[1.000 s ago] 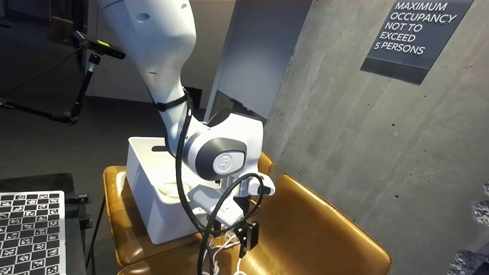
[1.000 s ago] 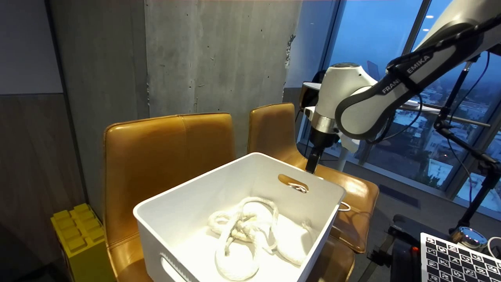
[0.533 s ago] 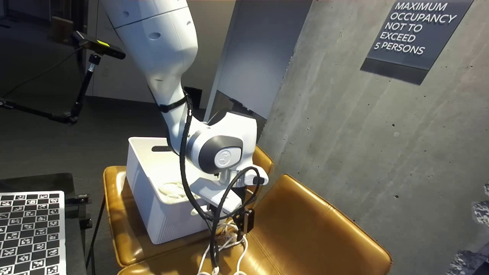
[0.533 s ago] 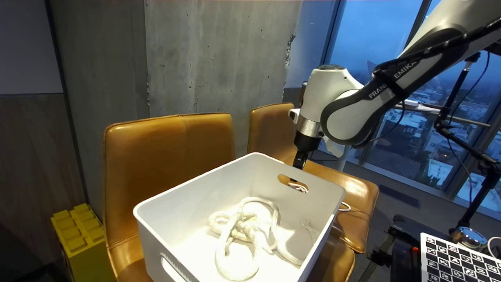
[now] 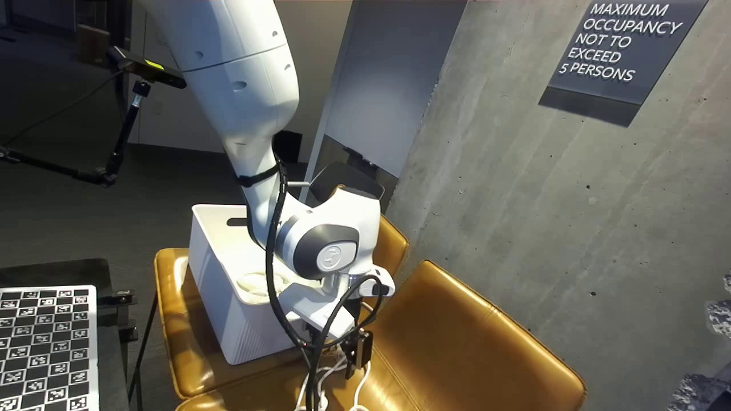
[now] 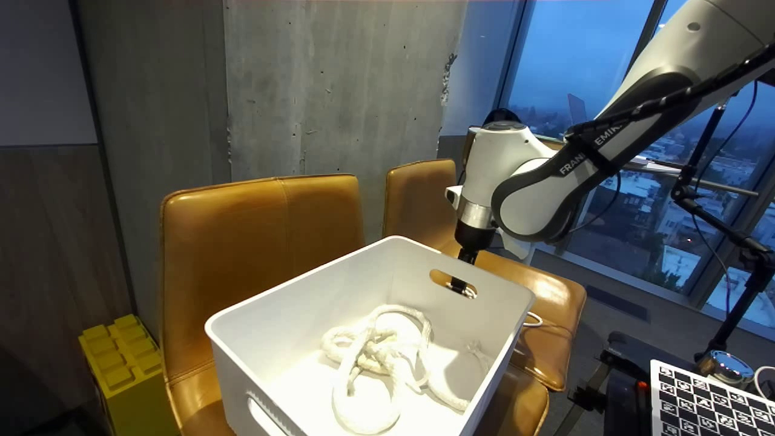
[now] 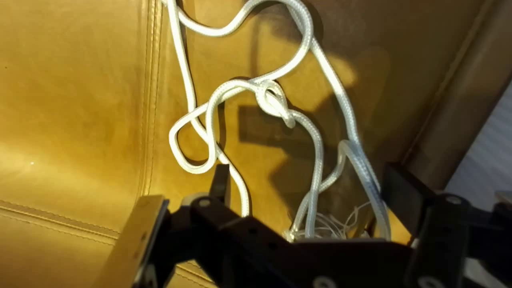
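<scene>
My gripper (image 7: 312,186) stands open above a tan leather chair seat (image 7: 80,100), with nothing clamped between its fingers. Below and between them lies a white braided rope (image 7: 318,150), looped and knotted, its frayed strands near the palm. One strand passes close by the right finger (image 7: 404,194); whether they touch I cannot tell. In an exterior view the gripper (image 5: 357,357) points down beside a white box (image 5: 228,325), over the rope (image 5: 322,379). In the other exterior picture the box wall mostly hides it; a dark fingertip (image 6: 458,286) shows through the handle hole. More white rope (image 6: 366,418) lies inside the box.
Chair backs (image 5: 468,342) rise beside the arm, against a concrete wall (image 5: 542,200). A checkered board (image 5: 45,348) rests on a black stand. A camera (image 5: 148,67) sits on a jointed holder. A yellow block-shaped container (image 6: 121,363) stands by a chair.
My gripper has shifted towards the white box, rising a little and then coming down closer to the rope. A fingertip now shows through the handle hole. The jaws stay open.
</scene>
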You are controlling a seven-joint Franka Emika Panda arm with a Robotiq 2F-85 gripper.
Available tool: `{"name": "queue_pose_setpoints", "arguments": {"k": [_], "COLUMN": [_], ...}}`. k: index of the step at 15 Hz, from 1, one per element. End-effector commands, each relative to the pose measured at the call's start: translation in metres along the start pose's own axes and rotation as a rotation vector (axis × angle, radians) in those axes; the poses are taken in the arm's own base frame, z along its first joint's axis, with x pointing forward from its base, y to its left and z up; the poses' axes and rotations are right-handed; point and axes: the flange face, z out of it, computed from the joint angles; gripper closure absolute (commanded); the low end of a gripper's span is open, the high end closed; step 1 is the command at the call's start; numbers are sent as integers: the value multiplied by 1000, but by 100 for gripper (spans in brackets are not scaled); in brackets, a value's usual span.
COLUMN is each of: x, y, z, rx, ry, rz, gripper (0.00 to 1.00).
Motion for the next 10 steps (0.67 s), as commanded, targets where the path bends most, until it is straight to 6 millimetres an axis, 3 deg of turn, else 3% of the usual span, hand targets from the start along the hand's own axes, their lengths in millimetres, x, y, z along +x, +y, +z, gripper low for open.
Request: {"name": "queue_pose_setpoints", "arguments": {"k": [1,4,5,6,10], "x": [5,3,2,2,5], "y": [2,0,0,1,5], "z": [10,20,22,22,22], "rx": [9,8,9,10,3], "ry": [-6,-16,-18,-20,-20], "rz": [6,2,2,3,6], "gripper": [5,9,30,33,66]}}
